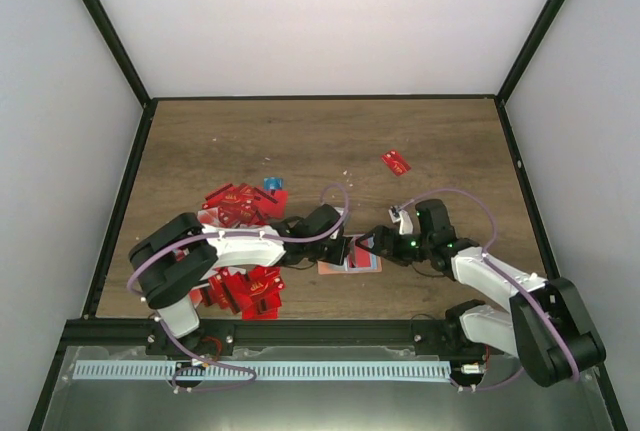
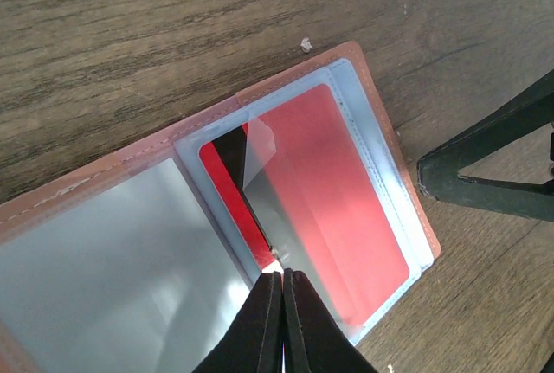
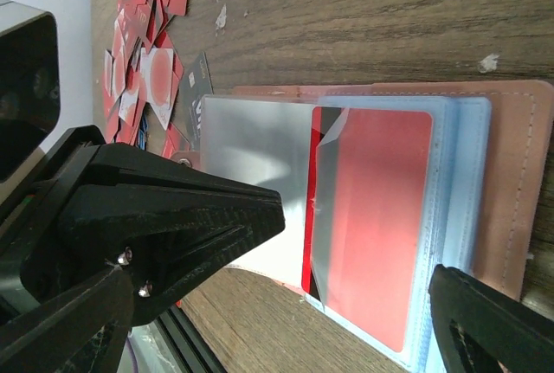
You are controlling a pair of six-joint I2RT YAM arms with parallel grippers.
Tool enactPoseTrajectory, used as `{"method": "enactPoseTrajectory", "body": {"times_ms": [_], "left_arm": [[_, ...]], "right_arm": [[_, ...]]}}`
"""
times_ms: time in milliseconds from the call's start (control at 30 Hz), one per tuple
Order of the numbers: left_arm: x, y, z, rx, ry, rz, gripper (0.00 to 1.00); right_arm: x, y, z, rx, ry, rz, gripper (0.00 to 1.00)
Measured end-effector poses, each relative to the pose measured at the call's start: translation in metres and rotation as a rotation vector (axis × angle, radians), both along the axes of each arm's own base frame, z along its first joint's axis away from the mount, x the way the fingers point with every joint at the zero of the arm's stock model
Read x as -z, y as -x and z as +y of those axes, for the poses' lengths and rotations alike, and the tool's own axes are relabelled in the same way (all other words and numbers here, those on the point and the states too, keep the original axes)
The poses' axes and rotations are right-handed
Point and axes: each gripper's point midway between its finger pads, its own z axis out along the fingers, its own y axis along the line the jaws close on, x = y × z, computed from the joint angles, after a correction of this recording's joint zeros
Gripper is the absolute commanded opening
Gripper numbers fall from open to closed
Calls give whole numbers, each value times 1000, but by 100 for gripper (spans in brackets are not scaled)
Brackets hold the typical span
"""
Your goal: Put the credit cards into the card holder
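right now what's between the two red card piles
The left arm lies across between the far pile and the near pile, shown in the top view.

Card holder (image 1: 362,263) lies open and flat on the bench (image 1: 440,141), towards the front edge and between the two arms.
One card (image 2: 329,191) is tucked in a sleeve inside the holder.
Left gripper (image 2: 283,273) reaches in from the holder's left, jaws pressed together at that card's edge.
Right gripper (image 3: 358,247) reaches in from the holder's right, jaws spread across the holder.
Far heap of cards (image 1: 240,203) is left of and behind the holder.
Near heap of cards (image 1: 245,291) is left of the holder and slightly nearer the front edge.
Lone card (image 1: 396,161) is behind and right of the holder, well apart.
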Motion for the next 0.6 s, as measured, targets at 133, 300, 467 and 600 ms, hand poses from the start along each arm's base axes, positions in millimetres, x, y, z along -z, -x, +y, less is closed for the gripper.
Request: {"method": "enactPoseTrajectory", "body": {"times_ms": [133,300,467,600], "left_arm": [[6,1,-1,4,-4,6,4],[15,2,-3,11,-13,20,4],[16,0,-8,12,-8,20,4],[18,0,-8,12,-11,22,4]], "right_arm": [[1,0,0,0,1,3,95],[1,0,0,0,1,3,95],[1,-1,0,-1,-1,4,95],[2,-1,1,-1,-3,5,95]]}}
